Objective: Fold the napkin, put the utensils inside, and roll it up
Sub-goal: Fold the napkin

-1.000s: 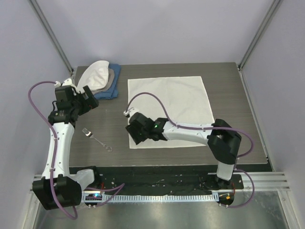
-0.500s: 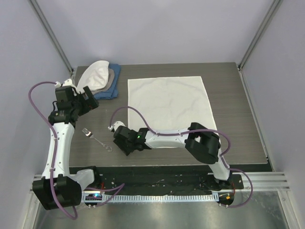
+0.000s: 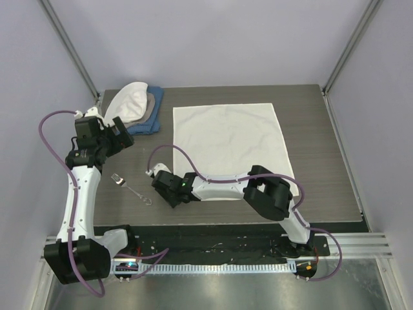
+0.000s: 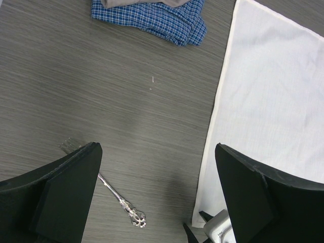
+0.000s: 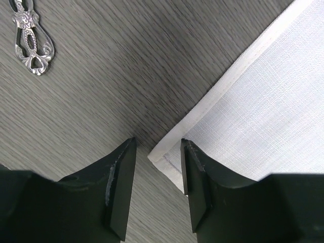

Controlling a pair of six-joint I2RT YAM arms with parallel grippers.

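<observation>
- i see the napkin [image 3: 229, 148] lying flat and unfolded on the counter [image 3: 316, 129].
- my right pincer [image 5: 157, 152] is at the napkin's near-left corner, jaws narrow, the corner tip between them but not pinched.
- the fork [image 3: 132, 189] lies left of the napkin, apart from it.
- my left pincer [image 4: 157, 152] hangs wide above the counter, left of the napkin.
</observation>
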